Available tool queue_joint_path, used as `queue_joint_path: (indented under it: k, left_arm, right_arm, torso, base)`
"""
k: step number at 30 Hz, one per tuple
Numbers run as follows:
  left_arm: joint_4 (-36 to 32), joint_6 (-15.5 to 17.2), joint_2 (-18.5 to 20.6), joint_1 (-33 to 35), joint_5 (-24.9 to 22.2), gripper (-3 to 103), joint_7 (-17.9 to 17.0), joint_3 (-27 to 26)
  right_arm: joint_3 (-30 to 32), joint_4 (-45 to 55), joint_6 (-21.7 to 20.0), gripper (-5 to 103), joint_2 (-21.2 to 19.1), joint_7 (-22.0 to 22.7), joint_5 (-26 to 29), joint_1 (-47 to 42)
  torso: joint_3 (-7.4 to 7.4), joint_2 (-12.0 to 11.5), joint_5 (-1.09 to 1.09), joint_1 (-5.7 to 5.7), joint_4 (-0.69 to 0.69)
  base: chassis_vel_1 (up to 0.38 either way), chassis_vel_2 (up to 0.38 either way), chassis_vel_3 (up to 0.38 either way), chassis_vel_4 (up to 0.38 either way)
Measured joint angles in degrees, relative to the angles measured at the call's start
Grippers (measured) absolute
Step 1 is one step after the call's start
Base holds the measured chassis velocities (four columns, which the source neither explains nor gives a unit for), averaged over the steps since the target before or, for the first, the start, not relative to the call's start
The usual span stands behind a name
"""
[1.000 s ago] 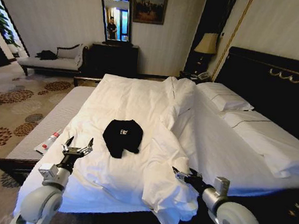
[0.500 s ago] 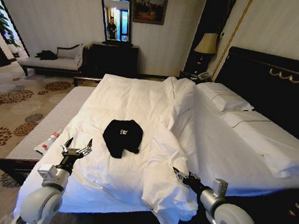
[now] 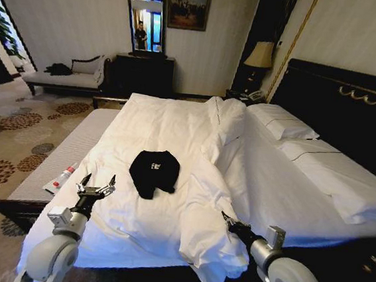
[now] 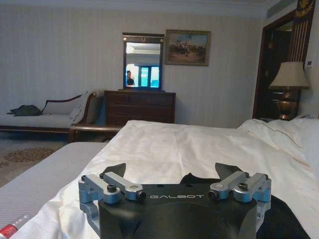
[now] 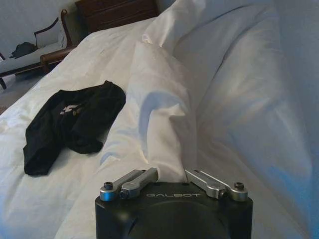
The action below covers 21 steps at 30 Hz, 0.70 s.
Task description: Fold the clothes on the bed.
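Observation:
The clothes, a black T-shirt point(image 3: 153, 171) with white lettering, lie bunched on the white duvet point(image 3: 163, 122) near the middle of the bed point(image 3: 277, 183). In the right wrist view the T-shirt point(image 5: 70, 119) is crumpled beside a raised duvet fold point(image 5: 159, 99). My left gripper point(image 3: 97, 184) hovers open over the duvet, short of the shirt on its left. In its wrist view the open gripper point(image 4: 172, 172) points at the dark fabric point(image 4: 286, 219). My right gripper point(image 3: 227, 218) is low by the duvet's folded edge, right of the shirt, its linkage point(image 5: 172, 174) drawn inward.
A grey bench point(image 3: 67, 149) along the bed's left side holds a small bottle point(image 3: 60, 179). Pillows point(image 3: 283, 123) lie against the dark headboard point(image 3: 351, 110). A lamp point(image 3: 259, 54), a dresser point(image 3: 144, 73) and a chaise point(image 3: 67, 76) stand at the far wall.
My right arm has drawn back slightly and sunk lower at the duvet's edge, and its gripper looks narrower. The left arm and the T-shirt have not moved.

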Motion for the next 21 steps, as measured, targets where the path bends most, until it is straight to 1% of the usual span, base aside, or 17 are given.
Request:
queue_joint_path:
  k: [8,12,15,18,21]
  left_arm:
    - [0.5,0.0,0.0,-0.8,-0.2,100,0.0,0.2]
    - [0.7,0.0,-0.1,-1.1,-0.2,100,0.0,0.3]
    - [0.8,-0.1,-0.4,-0.9,-0.3,100,0.0,0.0]
    - [0.9,-0.3,-0.4,-0.6,-0.4,100,0.1,-0.3]
    - [1.1,-0.4,-0.4,-0.6,-0.7,100,0.3,-0.6]
  right_arm:
    - [1.3,1.1,0.0,1,0.2,0.0,0.7,-0.6]
    - [3.7,2.2,0.1,1,0.8,0.0,1.4,-1.7]
    - [8.4,4.3,0.8,1,2.7,-0.1,3.3,-4.5]
    - [10.0,5.0,1.2,1,3.7,-0.1,3.3,-5.4]
    - [13.0,6.4,1.6,1,7.3,-0.1,3.8,-5.8]
  torso:
    - [0.0,0.0,0.0,0.0,0.0]
    - [0.0,0.0,0.0,0.0,0.01]
    - [0.0,0.0,0.0,0.0,0.0]
    - [0.0,0.0,0.0,0.0,0.0]
    - [0.0,0.0,0.0,0.0,0.0]
  base:
    - [0.0,0.0,0.0,0.0]
    - [0.0,0.0,0.0,0.0]
    - [0.0,0.0,0.0,0.0]
    - [0.0,0.0,0.0,0.0]
    - [0.0,0.0,0.0,0.0]
